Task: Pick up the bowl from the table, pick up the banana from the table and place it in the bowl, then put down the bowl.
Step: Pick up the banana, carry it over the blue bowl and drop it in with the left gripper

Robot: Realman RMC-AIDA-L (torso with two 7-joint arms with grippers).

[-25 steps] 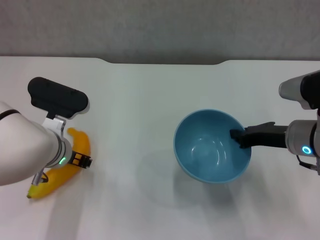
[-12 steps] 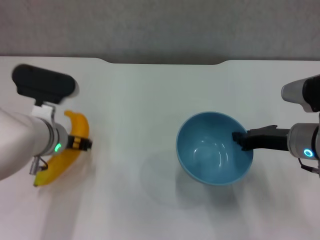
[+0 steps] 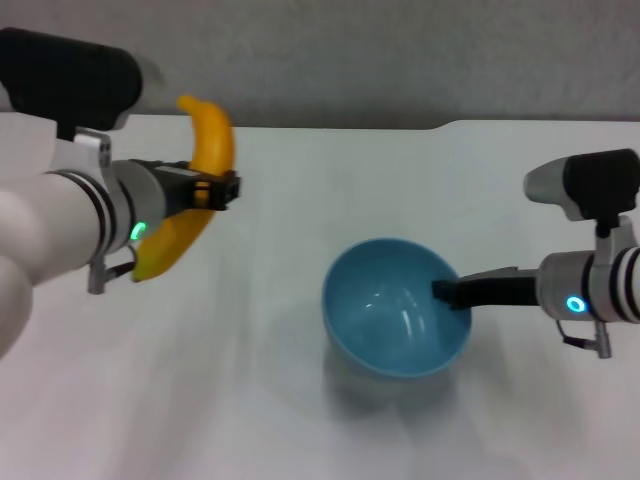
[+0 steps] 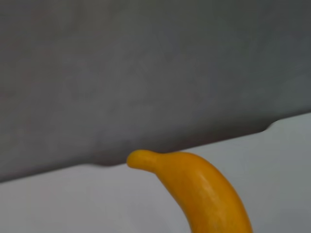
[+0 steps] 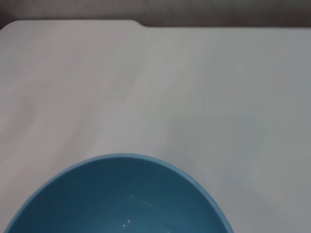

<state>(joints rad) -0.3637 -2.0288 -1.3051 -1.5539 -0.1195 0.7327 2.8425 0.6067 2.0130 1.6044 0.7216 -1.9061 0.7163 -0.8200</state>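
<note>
The table (image 3: 300, 200) spreads white beneath both arms, and only the bowl rests on it near either gripper. The bowl (image 3: 395, 320) is held on it: a soft shadow lies under the bowl, and the right gripper (image 3: 447, 292) is clamped on the rim at the side nearest that arm, one finger reaching inside the wall. The bowl tilts a little, its mouth open upward and toward the left arm.

The left gripper (image 3: 215, 190) is closed around the middle of the banana (image 3: 195, 200), which hangs clear of the table, stem end up and the lower end close to the wrist. From this gripper the bowl lies well off toward the right arm and lower down.

The step in hand looks to be carrying the banana over to the bowl. To do it well, the left arm should travel across while staying above rim height, then turn the fruit flatter so it lies across the hollow, since it is longer than the bowl is wide. Let go only once it sits low inside; the right arm should hold the bowl steady and level
</note>
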